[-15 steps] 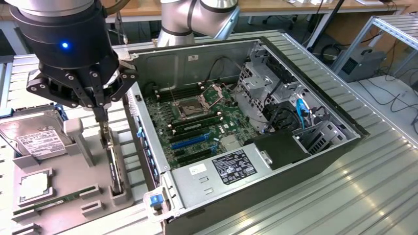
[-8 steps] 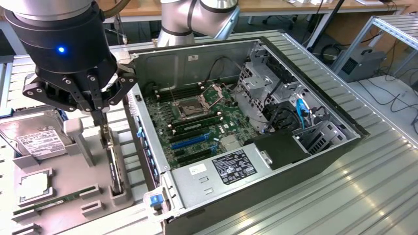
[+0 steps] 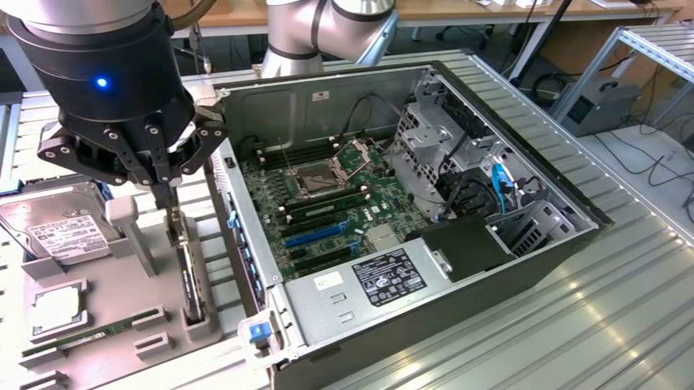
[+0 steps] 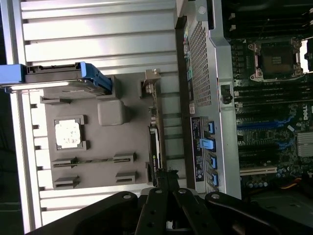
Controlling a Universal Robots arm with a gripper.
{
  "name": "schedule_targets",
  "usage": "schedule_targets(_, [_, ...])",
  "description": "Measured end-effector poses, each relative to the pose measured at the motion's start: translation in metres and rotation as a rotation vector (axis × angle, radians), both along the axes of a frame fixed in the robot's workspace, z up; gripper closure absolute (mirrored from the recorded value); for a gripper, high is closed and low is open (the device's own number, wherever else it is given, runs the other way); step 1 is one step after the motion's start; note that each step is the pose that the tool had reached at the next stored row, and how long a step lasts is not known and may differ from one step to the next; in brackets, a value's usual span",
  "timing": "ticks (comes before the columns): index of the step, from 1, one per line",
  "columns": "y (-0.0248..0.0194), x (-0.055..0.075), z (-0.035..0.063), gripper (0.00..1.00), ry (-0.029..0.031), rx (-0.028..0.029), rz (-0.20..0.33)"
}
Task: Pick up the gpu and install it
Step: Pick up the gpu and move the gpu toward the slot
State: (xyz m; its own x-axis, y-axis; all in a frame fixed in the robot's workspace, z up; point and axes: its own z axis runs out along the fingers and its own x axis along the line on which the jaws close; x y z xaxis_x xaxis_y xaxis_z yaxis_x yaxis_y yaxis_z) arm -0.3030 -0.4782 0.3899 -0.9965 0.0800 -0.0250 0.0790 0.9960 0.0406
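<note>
**Gripper closed over the gpu, card on edge in its tray**

My gripper (image 3: 171, 207) (image 4: 165, 172) is closed, the 2 fingers pressed together with no gap showing. It hangs over the top edge of the gpu (image 3: 193, 280) (image 4: 154, 142). I cannot tell whether the tips touch the card.

The gpu sits in a slot of the gray tray (image 3: 109, 276) (image 4: 132, 132) on the counter (image 3: 542, 341) (image 4: 98, 34). It stands upright on 1 long edge, so I see it as a thin strip. Its long axis runs level, parallel to the rear panel of the open case (image 3: 434, 325) (image 4: 200, 58) just beside the tray. One flat face looks toward the case and the other toward the rest of the tray. In the wrist view its silver bracket end points to the side where the hard drive (image 3: 60, 227) (image 4: 63, 78) lies. The opposite end is level with the memory stick (image 3: 76, 335) (image 4: 95, 159).

A cpu (image 3: 54, 305) (image 4: 68, 133) rests in the tray between the drive and the stick, apart from the gpu. In the case, the motherboard (image 3: 325, 203) (image 4: 264, 122) lies exposed, on the exterior view's right of the tray.
</note>
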Motion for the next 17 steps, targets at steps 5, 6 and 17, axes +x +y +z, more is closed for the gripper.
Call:
schedule_targets(5, [0.0000, 0.000, 0.0000, 0.76, 0.0000, 0.0000, 0.000])
schedule_targets(6, [0.0000, 0.000, 0.0000, 0.64, 0.0000, 0.0000, 0.000])
schedule_targets(17, [0.0000, 0.000, -0.0212, 0.58, 0.0000, -0.0001, 0.000])
